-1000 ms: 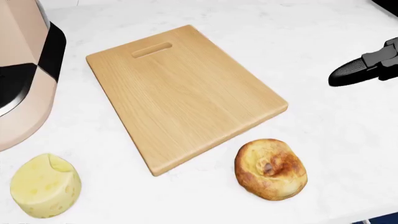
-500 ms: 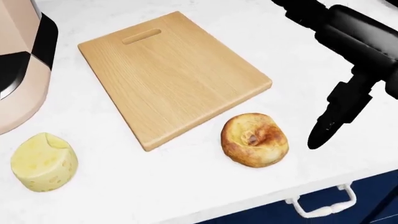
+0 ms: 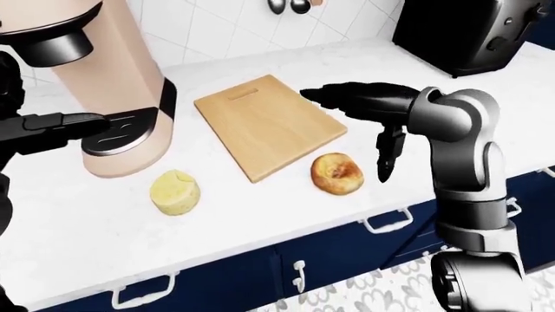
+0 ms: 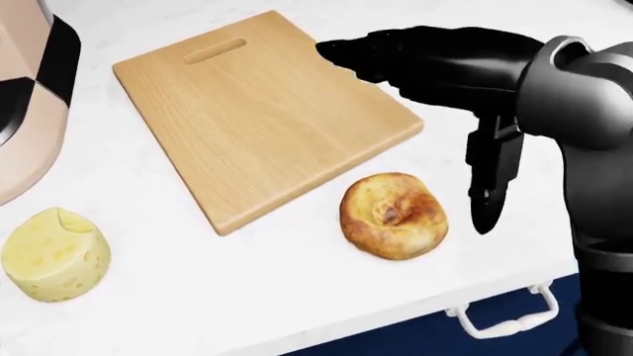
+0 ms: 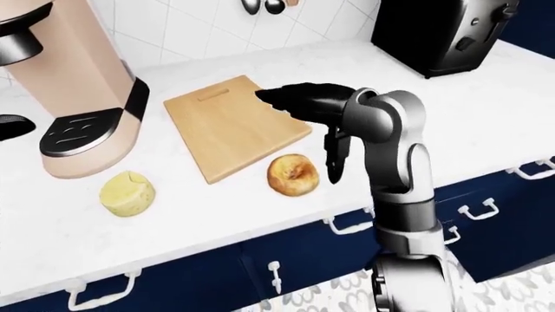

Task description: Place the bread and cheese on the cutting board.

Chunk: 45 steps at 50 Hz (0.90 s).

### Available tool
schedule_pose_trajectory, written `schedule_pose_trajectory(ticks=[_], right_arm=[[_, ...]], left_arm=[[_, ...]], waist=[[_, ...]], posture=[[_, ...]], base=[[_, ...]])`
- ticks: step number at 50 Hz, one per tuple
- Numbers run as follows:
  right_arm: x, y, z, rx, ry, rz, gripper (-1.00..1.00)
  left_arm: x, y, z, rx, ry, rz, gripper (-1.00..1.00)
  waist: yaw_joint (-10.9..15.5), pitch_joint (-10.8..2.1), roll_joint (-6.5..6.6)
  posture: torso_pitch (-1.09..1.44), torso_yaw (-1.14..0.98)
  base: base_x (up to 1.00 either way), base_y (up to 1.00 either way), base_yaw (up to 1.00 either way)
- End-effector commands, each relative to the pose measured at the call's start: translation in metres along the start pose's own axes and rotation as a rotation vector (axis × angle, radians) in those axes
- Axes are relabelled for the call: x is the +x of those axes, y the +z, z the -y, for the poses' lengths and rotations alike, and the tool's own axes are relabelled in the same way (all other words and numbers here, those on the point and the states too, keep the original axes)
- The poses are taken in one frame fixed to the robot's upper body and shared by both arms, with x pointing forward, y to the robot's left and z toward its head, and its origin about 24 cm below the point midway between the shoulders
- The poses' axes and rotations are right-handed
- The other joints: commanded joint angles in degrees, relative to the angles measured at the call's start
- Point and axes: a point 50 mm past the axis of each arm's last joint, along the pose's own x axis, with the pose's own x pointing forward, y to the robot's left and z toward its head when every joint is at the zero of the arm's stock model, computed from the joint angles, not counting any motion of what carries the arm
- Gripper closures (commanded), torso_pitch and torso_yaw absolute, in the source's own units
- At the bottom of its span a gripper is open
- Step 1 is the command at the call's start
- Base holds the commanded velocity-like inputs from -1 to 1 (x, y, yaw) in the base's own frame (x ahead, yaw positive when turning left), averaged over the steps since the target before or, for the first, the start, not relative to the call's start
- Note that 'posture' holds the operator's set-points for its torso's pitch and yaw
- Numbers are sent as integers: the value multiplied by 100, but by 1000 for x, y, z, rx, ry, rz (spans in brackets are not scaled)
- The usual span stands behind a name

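Observation:
A wooden cutting board (image 4: 247,111) with a handle slot lies on the white counter. A round browned bread roll (image 4: 394,215) sits just below its lower right edge, off the board. A pale yellow round cheese sits at the lower left, apart from the board. My black right hand (image 4: 406,133) is open: its fingers (image 4: 346,53) stretch over the board's right side, and one finger (image 4: 487,200) hangs down just right of the bread without touching it. My left hand (image 3: 60,125) is stretched out flat by the coffee machine, holding nothing.
A beige coffee machine (image 3: 104,78) stands left of the board. A black appliance (image 3: 460,32) stands at the counter's top right. The counter edge (image 4: 415,311) runs just below the bread, with blue drawers and white handles (image 4: 499,322) beneath.
My right arm has swung in from the right; its fingers now reach over the board's right side and one hangs beside the bread. The view has shifted slightly. Bread and cheese have not moved.

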Motion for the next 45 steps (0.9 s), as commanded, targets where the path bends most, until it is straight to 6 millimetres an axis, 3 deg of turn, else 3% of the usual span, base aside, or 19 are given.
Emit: schedule_pose_trajectory(ticks=[1,30,45], right_arm=[[-7,6,12,-50,-46,6,-100],[0,19,-25,-184,111,63,-100],[-3,28,-24,-213,249,98,-100]], left_arm=[[-1,15,0,7,-3,76,-100],[-2,12,-3,2,4,75,-100],[-3,12,-4,0,8,74,-100]], waist=[[-19,-132,28],[-34,-134,54],[-61,-131,75]], posture=[[0,0],[0,0],[0,0]], base=[[0,0,0],[0,0,0],[0,0,0]])
